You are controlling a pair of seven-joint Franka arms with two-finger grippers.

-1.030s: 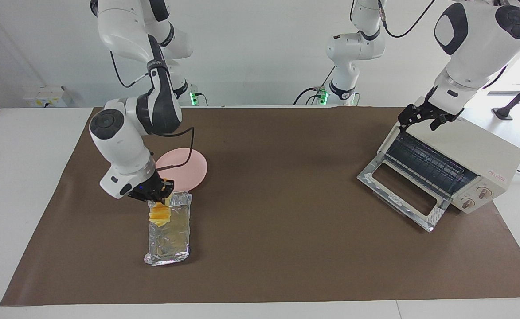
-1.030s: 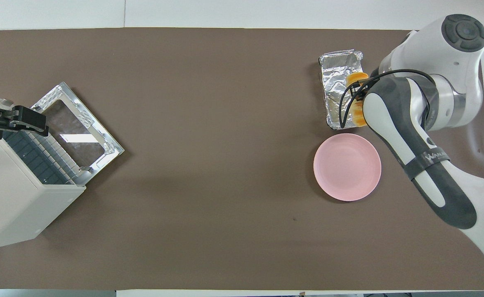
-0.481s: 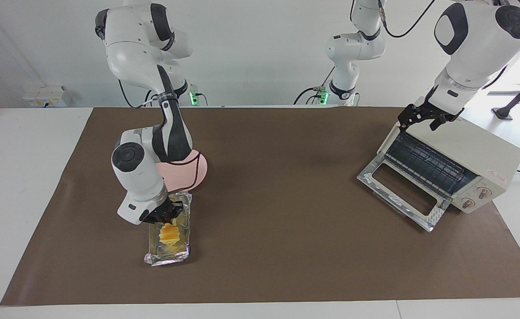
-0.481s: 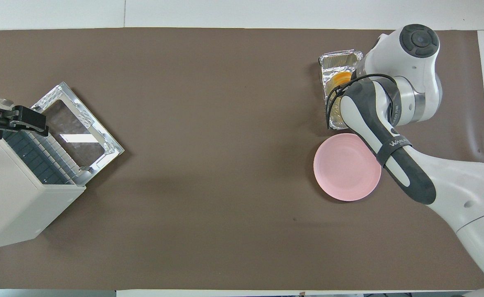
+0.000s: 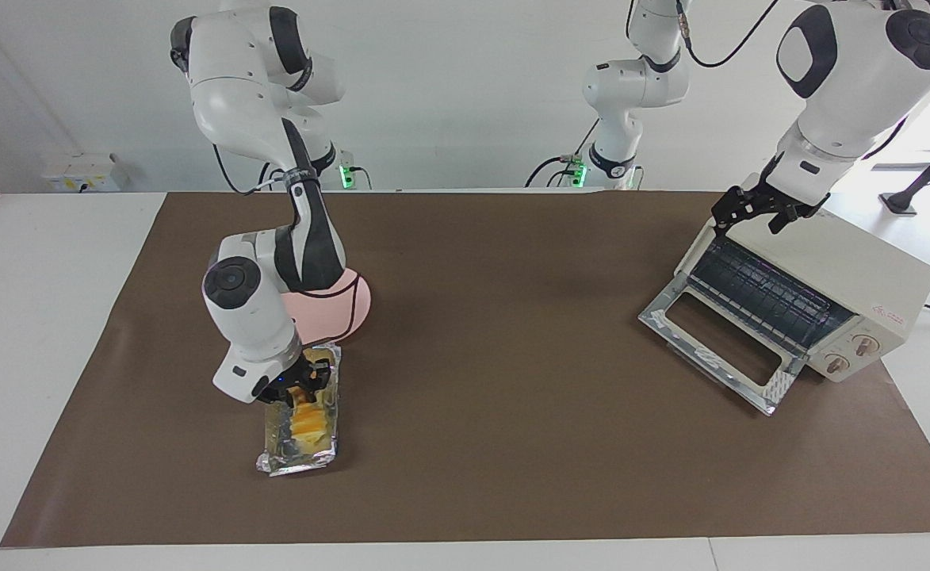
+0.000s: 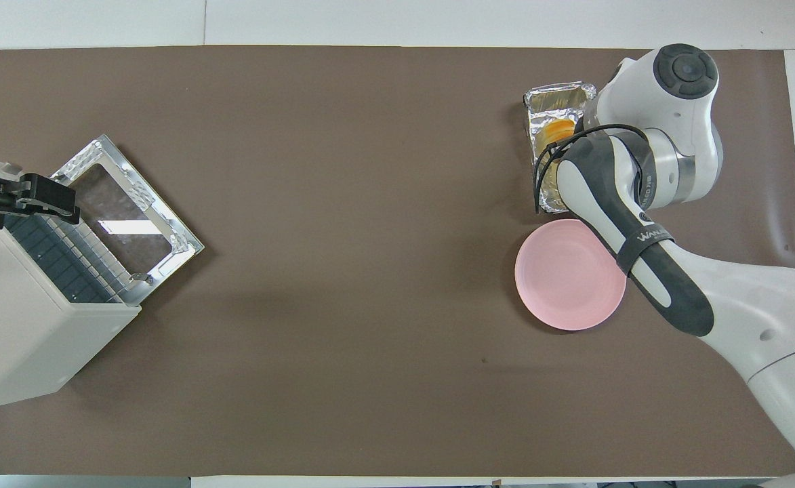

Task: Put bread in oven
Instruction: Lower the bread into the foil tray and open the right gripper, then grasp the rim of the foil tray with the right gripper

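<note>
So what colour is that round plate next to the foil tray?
Pale pink, plain with no pattern. The plate shows best in the overhead view.

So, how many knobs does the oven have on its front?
2. Both knobs sit on the oven front panel beside the open door: one knob higher, the other knob lower. None seems hidden.

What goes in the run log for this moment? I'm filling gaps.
bread: in foil tray | right gripper: over bread | left gripper: open, waiting over oven | oven door: open
</note>
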